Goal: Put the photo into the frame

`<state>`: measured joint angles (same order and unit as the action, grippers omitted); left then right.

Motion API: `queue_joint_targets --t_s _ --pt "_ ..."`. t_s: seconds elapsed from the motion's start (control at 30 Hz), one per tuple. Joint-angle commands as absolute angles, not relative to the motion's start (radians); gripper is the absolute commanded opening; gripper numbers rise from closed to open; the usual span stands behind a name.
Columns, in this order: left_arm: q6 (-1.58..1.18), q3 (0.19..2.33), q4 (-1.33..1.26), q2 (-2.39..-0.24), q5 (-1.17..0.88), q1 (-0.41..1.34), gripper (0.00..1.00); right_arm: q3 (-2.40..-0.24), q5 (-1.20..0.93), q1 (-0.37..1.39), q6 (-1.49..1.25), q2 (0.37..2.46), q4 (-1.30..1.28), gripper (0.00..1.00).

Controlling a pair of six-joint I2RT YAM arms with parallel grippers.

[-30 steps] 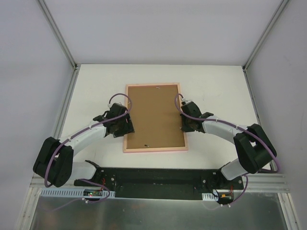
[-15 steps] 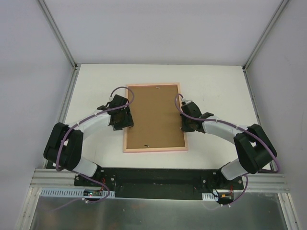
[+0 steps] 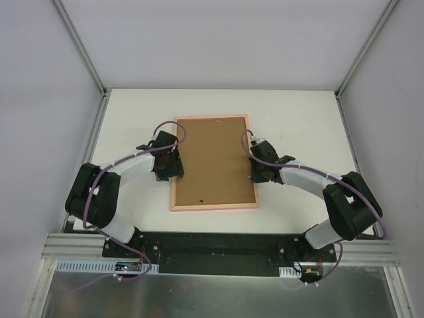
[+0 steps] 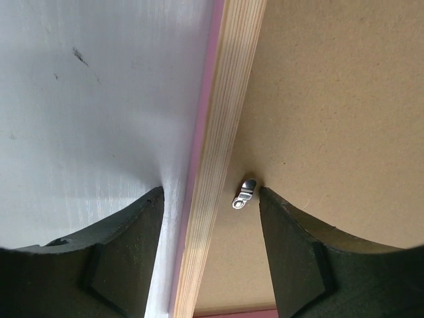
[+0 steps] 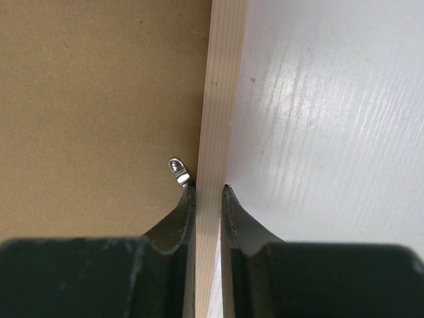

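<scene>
The frame [image 3: 215,207] is laid face down on the table [image 3: 298,119], the backing board [image 3: 213,162] seated in it; the photo is not seen. The right gripper [image 5: 209,192] is closed narrowly on the right rail, probably to steady it. The left gripper [image 4: 211,193] is spread wide across the left rail, 1 finger [image 4: 291,245] beside a metal clip [image 4: 244,193].

The frame [image 3: 213,207] lies back up with the board [image 3: 213,159] filling it, so whether the photo sits underneath cannot be told. From above, the wrists cover the fingertips of the left gripper [image 4: 211,193] and right gripper [image 5: 208,189]. Each wrist view cuts the frame down to one strip of rail.
</scene>
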<state>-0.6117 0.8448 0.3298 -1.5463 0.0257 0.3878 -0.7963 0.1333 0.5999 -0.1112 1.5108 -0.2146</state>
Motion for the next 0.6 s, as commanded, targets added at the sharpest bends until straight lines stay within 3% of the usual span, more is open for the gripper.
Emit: queue_joint_targets --t_s 0.0,0.2,0.57 --pt "-0.592 0.861 0.305 -1.566 0.032 0.361 0.58 -0.782 0.104 0.606 -0.071 1.491 -0.239 0.01" --pt "-0.595 0.844 0.296 -1.557 0.026 0.337 0.52 -0.781 0.107 0.604 -0.069 1.497 -0.239 0.01" --pt "-0.610 0.792 0.285 -1.523 0.002 0.334 0.27 -0.778 0.106 0.603 -0.071 1.497 -0.236 0.01"
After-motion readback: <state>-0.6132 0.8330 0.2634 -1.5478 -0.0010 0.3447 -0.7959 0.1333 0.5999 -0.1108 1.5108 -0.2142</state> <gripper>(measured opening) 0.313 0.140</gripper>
